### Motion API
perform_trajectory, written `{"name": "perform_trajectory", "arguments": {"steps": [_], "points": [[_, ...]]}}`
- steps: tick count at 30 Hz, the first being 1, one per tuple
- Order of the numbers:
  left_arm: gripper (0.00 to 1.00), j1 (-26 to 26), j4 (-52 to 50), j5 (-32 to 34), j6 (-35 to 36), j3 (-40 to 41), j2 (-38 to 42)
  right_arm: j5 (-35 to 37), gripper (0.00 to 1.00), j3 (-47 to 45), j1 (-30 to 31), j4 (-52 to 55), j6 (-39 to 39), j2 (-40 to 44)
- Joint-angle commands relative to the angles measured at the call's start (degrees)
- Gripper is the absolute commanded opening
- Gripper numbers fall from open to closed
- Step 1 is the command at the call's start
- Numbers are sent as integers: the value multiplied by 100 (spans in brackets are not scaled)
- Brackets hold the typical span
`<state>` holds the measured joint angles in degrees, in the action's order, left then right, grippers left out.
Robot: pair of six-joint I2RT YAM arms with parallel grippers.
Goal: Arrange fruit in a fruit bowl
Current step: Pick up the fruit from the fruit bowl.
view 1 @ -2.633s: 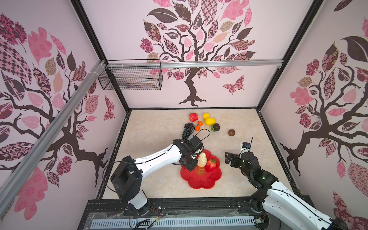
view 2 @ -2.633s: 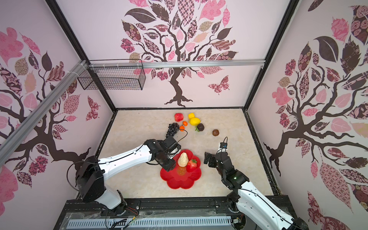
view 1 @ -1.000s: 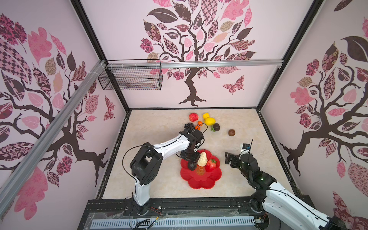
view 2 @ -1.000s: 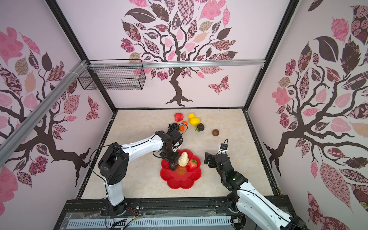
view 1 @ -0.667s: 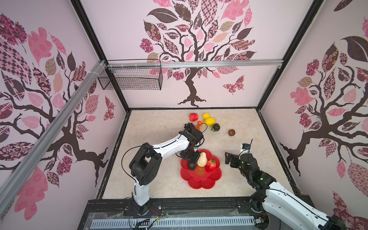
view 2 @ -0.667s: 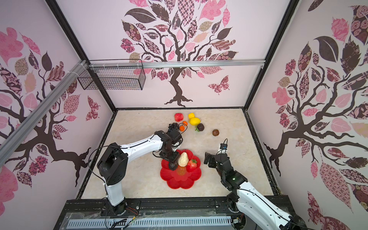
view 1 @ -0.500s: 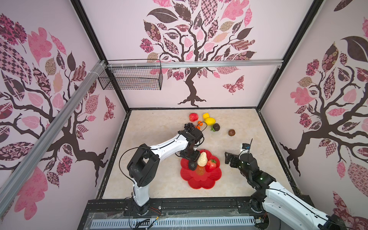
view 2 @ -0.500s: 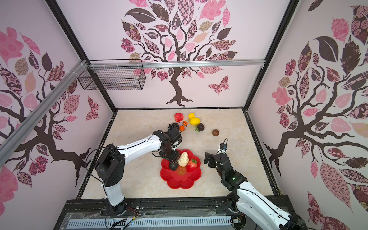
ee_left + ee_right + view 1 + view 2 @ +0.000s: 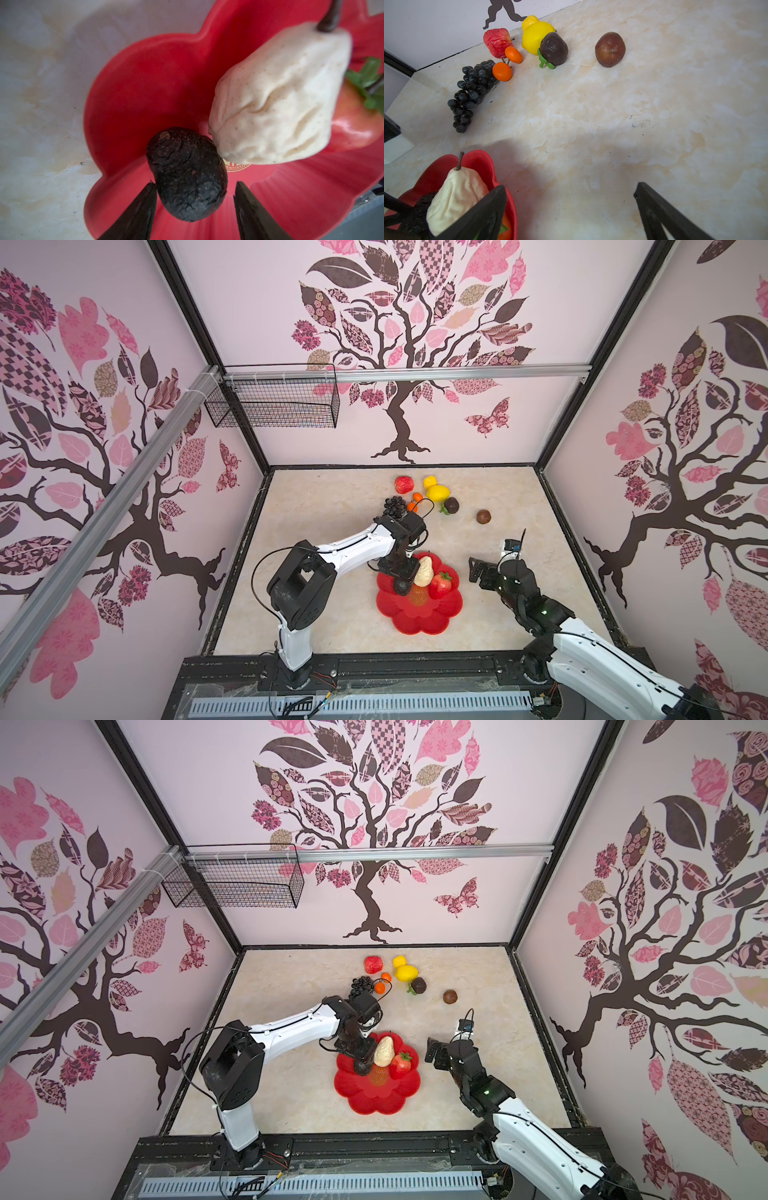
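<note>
The left tool (image 9: pixel 195 182) stands spread about a dark, wrinkled avocado (image 9: pixel 187 174), 1 finger touching it and the other just clear. The avocado seems set down to lean on the cream pear (image 9: pixel 276 93) in the red scalloped bowl (image 9: pixel 128 87), near a strawberry (image 9: pixel 353 128). The right tool (image 9: pixel 570 186) hangs wide open beside the bowl. Grapes (image 9: pixel 473 89) and 7 other fruits (image 9: pixel 536 35) lie on the worktop (image 9: pixel 654 124).

On my feed, glossy red scalloped plastic dish (image 9: pixel 128 87), finely ribbed inside, matt black wrinkled avocado (image 9: pixel 187 176) with rough speckled skin, matt cream pear (image 9: pixel 276 99) dented like soft foam, shiny smooth red strawberry (image 9: pixel 351 128), smooth marble-look cream tabletop (image 9: pixel 654 104), glossy black grape bunch (image 9: pixel 471 91), crumpled red apple (image 9: pixel 496 41).
</note>
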<state>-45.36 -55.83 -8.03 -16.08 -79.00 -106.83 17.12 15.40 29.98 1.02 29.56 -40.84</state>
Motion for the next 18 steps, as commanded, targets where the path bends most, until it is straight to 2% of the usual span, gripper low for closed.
{"name": "perform_trajectory", "arguments": {"steps": [1,13,18], "points": [[64,-17,104,-41,-55,182,-126,64,100,33,8,-40,-32,-20],[60,-17,211,-41,-133,264,-200,62,100,33,8,-37,-30,-20],[52,-25,275,-36,-220,336,-55,63,100,33,8,-39,-33,-16]]}}
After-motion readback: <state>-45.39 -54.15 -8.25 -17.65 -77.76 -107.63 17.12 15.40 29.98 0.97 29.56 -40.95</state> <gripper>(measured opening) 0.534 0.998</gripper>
